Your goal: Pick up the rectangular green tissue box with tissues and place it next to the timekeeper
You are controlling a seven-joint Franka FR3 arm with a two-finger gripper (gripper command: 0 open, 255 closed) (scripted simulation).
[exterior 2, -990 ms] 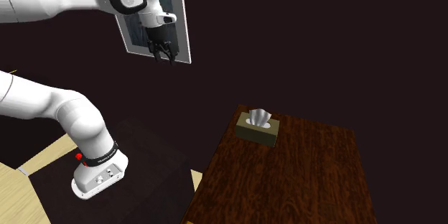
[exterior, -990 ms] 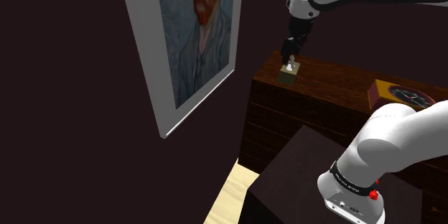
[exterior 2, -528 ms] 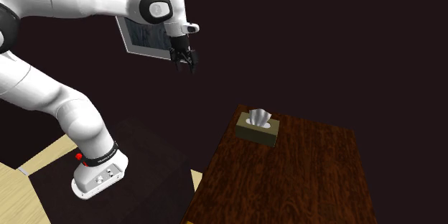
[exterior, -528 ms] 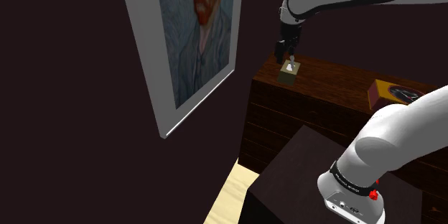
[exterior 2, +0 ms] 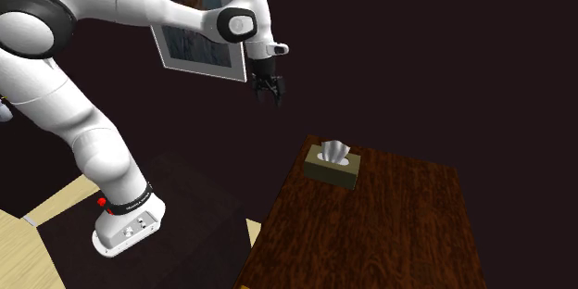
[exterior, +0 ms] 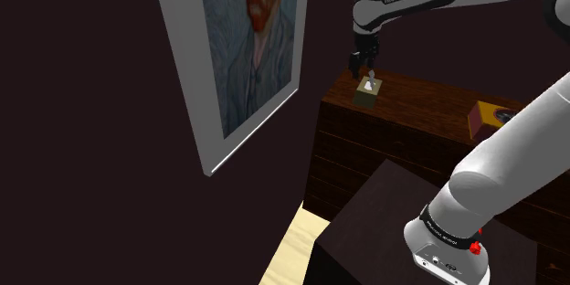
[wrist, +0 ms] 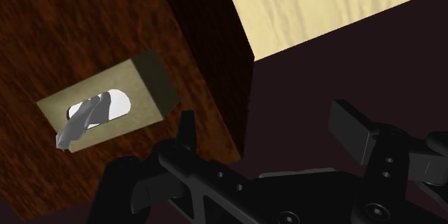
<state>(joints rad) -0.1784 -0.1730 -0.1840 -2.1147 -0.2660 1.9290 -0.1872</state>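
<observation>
An olive-green tissue box with a white tissue sticking out rests on the dark wooden dresser, near its far corner. The shoulder view has the box just below my gripper. My gripper hangs open in the air, above the box and off to the second exterior view's left. In the wrist view the box lies beyond one finger, and nothing sits between the open gripper's fingers. The timekeeper, an orange block with a dark dial, shows partly behind my arm.
A big framed portrait hangs on the dark wall beside the dresser. My dark stand is close to the dresser's front. Pale wooden floor shows between them.
The arm has stretched out, carrying the open gripper from in front of the portrait towards the tissue box, rightward in the second exterior view. The box has not moved.
</observation>
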